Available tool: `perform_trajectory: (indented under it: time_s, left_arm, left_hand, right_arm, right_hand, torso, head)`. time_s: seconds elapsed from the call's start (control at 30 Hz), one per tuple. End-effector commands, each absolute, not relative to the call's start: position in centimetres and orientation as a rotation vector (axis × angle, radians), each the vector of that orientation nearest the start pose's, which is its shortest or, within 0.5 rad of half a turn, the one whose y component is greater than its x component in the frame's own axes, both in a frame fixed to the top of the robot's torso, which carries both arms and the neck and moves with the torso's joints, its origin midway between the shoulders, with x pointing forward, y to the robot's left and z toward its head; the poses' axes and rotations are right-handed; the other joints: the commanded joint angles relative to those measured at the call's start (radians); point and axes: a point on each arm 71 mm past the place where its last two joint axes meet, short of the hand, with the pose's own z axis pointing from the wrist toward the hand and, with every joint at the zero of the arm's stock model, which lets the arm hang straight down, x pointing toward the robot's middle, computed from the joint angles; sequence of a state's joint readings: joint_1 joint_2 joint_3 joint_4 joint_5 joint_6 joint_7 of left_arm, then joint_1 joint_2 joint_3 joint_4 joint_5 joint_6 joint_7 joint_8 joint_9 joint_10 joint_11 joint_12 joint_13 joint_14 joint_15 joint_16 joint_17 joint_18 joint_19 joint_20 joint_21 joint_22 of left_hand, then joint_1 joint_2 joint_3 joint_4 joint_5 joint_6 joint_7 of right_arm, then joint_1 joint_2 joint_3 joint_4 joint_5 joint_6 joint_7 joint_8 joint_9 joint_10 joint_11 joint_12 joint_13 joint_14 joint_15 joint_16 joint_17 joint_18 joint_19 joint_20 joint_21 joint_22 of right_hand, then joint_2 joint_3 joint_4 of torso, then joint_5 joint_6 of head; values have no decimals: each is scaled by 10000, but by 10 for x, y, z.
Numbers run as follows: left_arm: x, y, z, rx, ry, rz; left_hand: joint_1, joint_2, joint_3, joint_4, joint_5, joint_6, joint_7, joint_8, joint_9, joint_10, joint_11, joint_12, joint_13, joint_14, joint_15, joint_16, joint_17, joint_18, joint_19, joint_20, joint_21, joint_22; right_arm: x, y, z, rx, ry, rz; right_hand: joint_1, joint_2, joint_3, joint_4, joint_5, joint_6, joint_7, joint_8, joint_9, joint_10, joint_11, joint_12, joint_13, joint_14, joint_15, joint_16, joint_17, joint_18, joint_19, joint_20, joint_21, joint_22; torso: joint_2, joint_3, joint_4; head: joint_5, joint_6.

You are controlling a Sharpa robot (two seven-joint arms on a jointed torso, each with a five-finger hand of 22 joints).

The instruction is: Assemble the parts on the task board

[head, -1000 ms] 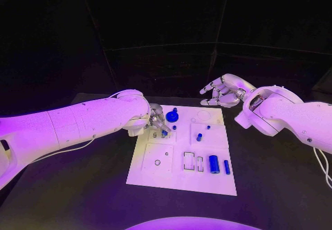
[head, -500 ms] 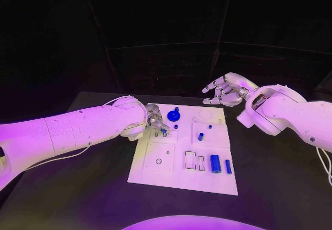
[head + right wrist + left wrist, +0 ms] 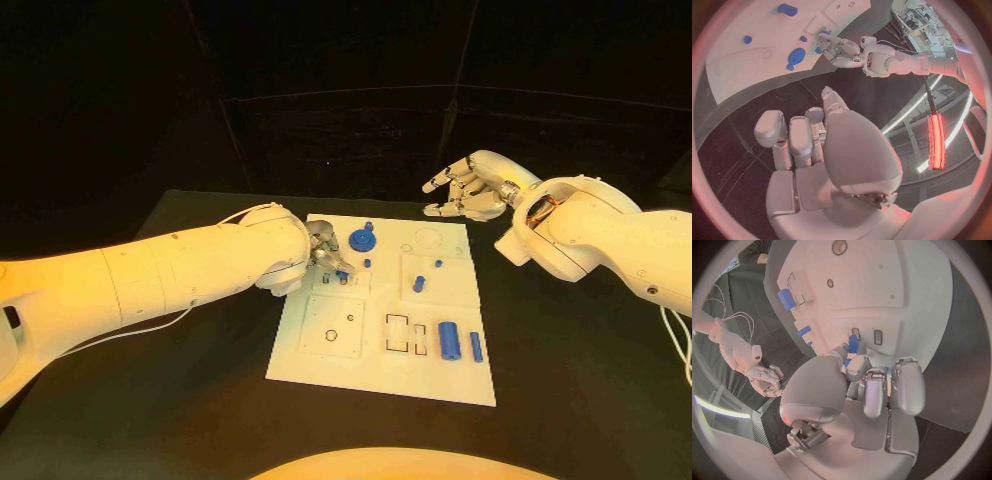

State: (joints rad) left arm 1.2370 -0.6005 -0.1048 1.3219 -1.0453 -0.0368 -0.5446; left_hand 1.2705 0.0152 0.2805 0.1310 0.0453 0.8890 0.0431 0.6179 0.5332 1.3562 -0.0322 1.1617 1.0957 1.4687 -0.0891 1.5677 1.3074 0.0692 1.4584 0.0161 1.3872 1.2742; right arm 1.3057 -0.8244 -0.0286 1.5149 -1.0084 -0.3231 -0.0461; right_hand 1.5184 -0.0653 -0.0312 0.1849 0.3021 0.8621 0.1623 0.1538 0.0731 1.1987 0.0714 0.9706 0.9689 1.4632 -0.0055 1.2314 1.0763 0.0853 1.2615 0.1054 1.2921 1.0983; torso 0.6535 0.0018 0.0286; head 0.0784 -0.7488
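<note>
The white task board (image 3: 325, 355) lies in the middle of the table. My left hand (image 3: 325, 256) hovers over the board's far left corner and pinches a small blue part (image 3: 852, 344) between thumb and finger, just above two small slots (image 3: 877, 336). My right hand (image 3: 469, 190) hangs in the air beyond the board's far right corner, fingers loosely apart and holding nothing. On the board are a round blue part with a knob (image 3: 361, 238), a short blue peg (image 3: 418, 284), a thick blue cylinder (image 3: 447, 341) and a thin blue bar (image 3: 475, 346).
Two rectangular recesses (image 3: 395, 333) sit next to the cylinder, and a round hole (image 3: 330, 335) lies in the board's near left panel. Black table (image 3: 173, 400) surrounds the board. A dark curtain stands behind the table.
</note>
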Motion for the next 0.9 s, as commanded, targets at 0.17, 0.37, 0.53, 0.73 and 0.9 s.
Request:
perform_trajectory:
  time_s: [0.17,0.37,0.53,0.73,0.9]
  left_arm:
    - [509,157,-238,-2299,22701,-3627]
    - [508,157,-239,-2218,22867,-3506]
    - [508,158,-240,-2192,22950,-3424]
    - [508,159,-240,-2157,23039,-3346]
    - [508,159,-241,-2145,23055,-3339]
  left_hand:
    - [-44,-2,1479,-1354,21,53,-26,56,24,38,-11,-51,-20,1021,-30,31,2634,-76,95,-8,31,1]
    - [-44,-2,1479,-1354,21,53,-26,56,24,38,-11,-51,-20,1021,-30,31,2634,-76,95,-8,31,1]
    - [-44,-2,1479,-1354,21,53,-26,56,24,38,-11,-51,-20,1021,-30,31,2634,-76,95,-8,31,1]
    - [-62,-25,1525,-1361,21,50,-25,59,34,35,-11,-56,-23,1021,-28,31,2634,-78,96,-7,34,9]
    - [-72,-35,1544,-1361,20,51,-24,61,38,36,-10,-52,-19,1021,-27,31,2634,-77,93,-6,29,3]
  right_arm:
    - [506,-195,-130,1986,16521,9129]
    - [507,-194,-130,1984,16524,9128]
    - [507,-194,-130,1982,16526,9129]
    - [507,-194,-130,1976,16533,9132]
    - [507,-194,-130,1971,16535,9134]
  right_hand:
    - [-8,69,0,13,25,9,-17,36,-12,5,-32,12,-16,54,-42,-40,-11,190,19,-52,-66,-15]
    - [-8,69,0,13,25,9,-17,36,-12,5,-32,12,-16,54,-42,-40,-11,190,19,-52,-66,-15]
    - [-8,69,0,13,25,9,-17,36,-12,5,-32,12,-16,54,-42,-40,-11,190,19,-52,-66,-15]
    - [-21,74,0,25,36,7,-18,44,-12,15,-32,28,-9,63,-42,-28,17,187,33,-52,-62,-3]
    - [-21,74,0,25,36,7,-18,44,-12,15,-32,28,-9,63,-42,-28,17,187,33,-52,-62,-3]
  torso:
    - [0,-5,-1]
    - [-4,0,4]
    - [0,0,9]
    - [-3,-2,11]
    - [-3,1,10]
  head:
    - [-15,-18]
    - [-29,-47]
    - [-30,-66]
    - [-29,-84]
    - [-35,-86]
